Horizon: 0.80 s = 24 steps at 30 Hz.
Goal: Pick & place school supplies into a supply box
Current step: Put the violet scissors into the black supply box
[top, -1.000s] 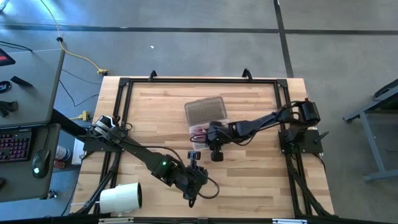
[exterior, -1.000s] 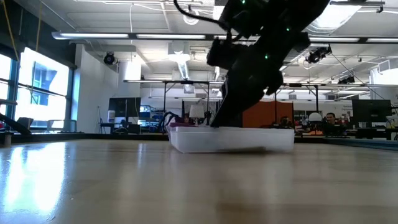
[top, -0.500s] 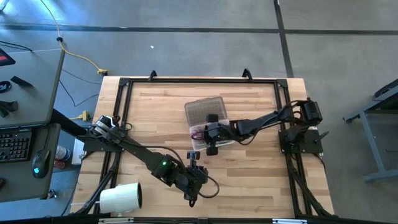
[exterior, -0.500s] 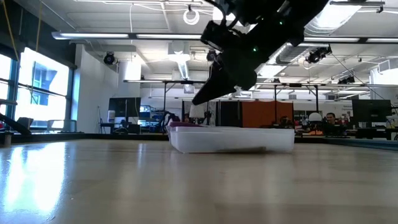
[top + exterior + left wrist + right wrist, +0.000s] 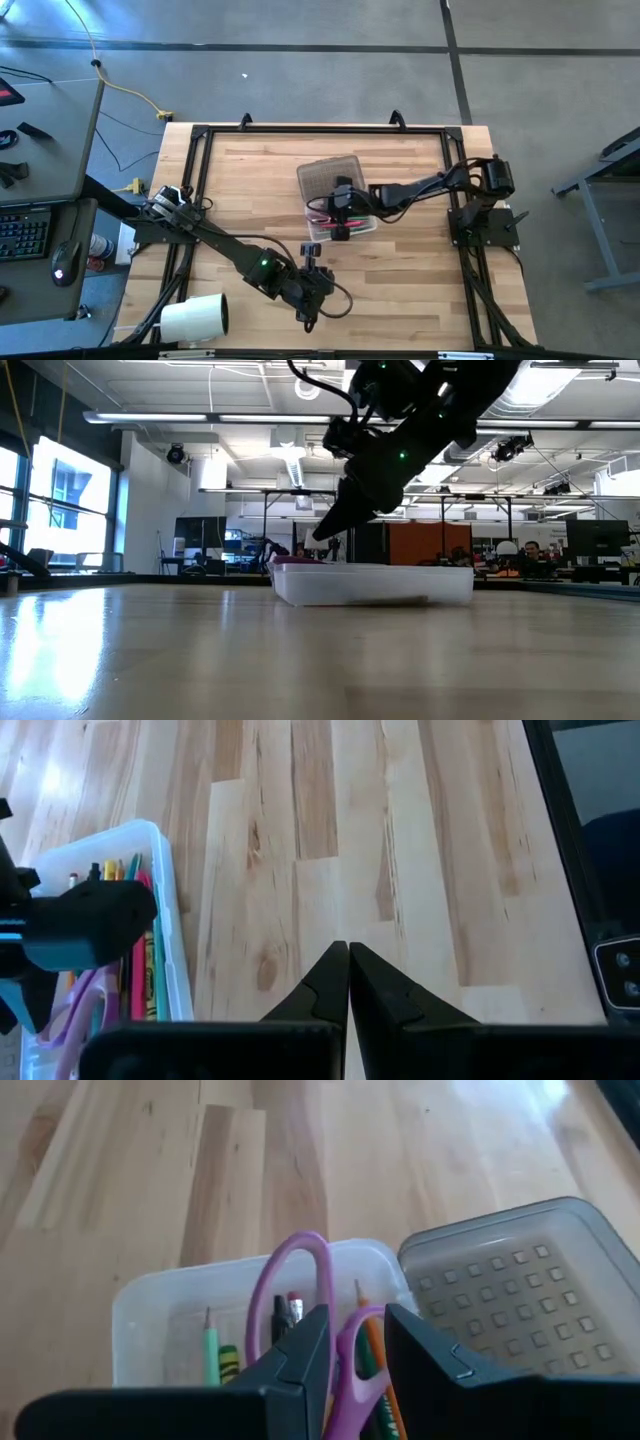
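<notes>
The right gripper [image 5: 345,1342] hangs just over the open supply box [image 5: 340,226], which lies near the middle of the counter [image 5: 420,270] with its ribbed lid [image 5: 510,1290] folded back. Its jaws stand a little apart, and the purple scissors [image 5: 300,1280] rise between them; I cannot tell if the jaws press on the handle. Pencils and pens [image 5: 140,970] lie inside the box. The left gripper [image 5: 348,982] hangs in the air near the counter's front edge, jaws closed on nothing.

Supply box [image 5: 160,1315] translucent plastic, lid [image 5: 510,1280] seemingly ribbed; table [image 5: 400,840] smooth wood.
</notes>
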Each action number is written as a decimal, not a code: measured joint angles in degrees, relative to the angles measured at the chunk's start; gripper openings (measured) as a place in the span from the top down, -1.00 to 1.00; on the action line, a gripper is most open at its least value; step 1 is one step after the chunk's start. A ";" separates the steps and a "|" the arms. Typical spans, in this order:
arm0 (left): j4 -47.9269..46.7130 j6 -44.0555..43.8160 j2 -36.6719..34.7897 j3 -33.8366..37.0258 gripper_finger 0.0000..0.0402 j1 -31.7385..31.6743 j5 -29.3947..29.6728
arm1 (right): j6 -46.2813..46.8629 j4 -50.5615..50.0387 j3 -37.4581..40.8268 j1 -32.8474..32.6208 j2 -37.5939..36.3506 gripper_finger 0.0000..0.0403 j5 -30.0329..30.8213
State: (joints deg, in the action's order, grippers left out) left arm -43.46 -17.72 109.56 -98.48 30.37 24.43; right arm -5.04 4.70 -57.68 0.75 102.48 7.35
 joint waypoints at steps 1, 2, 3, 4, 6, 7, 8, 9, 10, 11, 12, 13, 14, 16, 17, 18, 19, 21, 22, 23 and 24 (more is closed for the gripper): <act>-0.02 -0.43 0.00 0.00 0.77 0.00 0.00 | 0.08 0.70 0.41 0.00 0.00 0.59 0.09; -0.06 -0.63 0.00 0.00 0.77 0.00 -0.02 | 0.08 1.37 0.94 0.00 0.00 0.59 0.50; -0.16 -0.75 0.00 0.00 0.77 0.00 -0.02 | 0.09 2.13 1.64 -0.02 0.00 0.59 1.06; -0.24 -0.78 0.00 0.00 0.77 0.00 -0.02 | 0.11 2.65 2.51 -0.02 0.00 0.59 1.23; -0.20 -0.78 0.00 0.00 0.77 0.00 -0.02 | 0.11 3.15 4.34 -0.02 0.00 0.59 2.34; -0.19 -0.78 0.00 0.00 0.77 0.00 -0.02 | 0.11 4.10 5.11 -0.02 0.02 0.59 3.38; -0.15 -0.78 0.00 0.00 0.77 0.00 -0.02 | 0.11 5.17 5.74 -0.02 0.02 0.59 4.19; -0.17 -0.78 0.00 0.00 0.77 0.00 -0.02 | 0.11 6.27 6.23 -0.02 0.02 0.59 4.30; -0.17 -0.78 0.00 0.00 0.77 0.00 -0.02 | 0.11 6.80 6.57 0.11 0.02 0.59 3.85; -0.15 -0.78 0.00 0.00 0.77 0.00 -0.02 | 0.12 6.99 6.87 0.36 0.02 0.59 2.94; -0.16 -0.78 0.00 0.00 0.77 0.00 -0.02 | 0.34 6.53 7.00 0.48 0.02 0.59 1.70; -0.15 -0.78 0.00 0.00 0.77 0.00 -0.02 | 0.86 6.07 7.06 0.66 0.02 0.59 0.86; -0.15 -0.78 0.00 0.00 0.77 0.00 -0.02 | 1.62 5.83 7.05 0.76 0.02 0.59 0.25; -0.15 -0.78 0.00 0.00 0.77 0.00 -0.02 | 3.14 5.51 7.05 0.79 0.02 0.59 -0.90; -0.13 -0.78 0.00 0.00 0.77 0.00 -0.02 | 3.60 5.17 7.05 0.79 0.02 0.59 -1.69; -0.13 -0.78 0.00 0.00 0.77 0.00 -0.02 | 3.71 4.63 7.05 0.79 0.02 0.59 -2.32; -0.13 -0.78 0.00 0.00 0.77 0.00 -0.02 | 3.68 4.10 7.05 0.71 0.02 0.59 -2.75; -0.13 -0.78 0.00 0.00 0.77 0.00 -0.02 | 3.69 2.64 6.94 0.36 -0.01 0.59 -2.75; -0.14 -0.78 0.00 0.00 0.77 0.00 -0.02 | 3.74 1.46 6.92 0.25 -0.07 0.59 -2.25; -0.13 -0.78 0.00 0.00 0.77 0.00 -0.02 | 3.81 -0.02 6.85 0.07 -0.15 0.59 -1.50; -0.15 -0.78 0.00 0.00 0.77 0.00 -0.02 | 4.14 -1.45 6.83 -0.08 -0.20 0.59 -0.75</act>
State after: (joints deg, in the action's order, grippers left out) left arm -43.62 -18.50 109.56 -98.48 30.37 24.40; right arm -0.89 3.25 -50.85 0.67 102.28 6.60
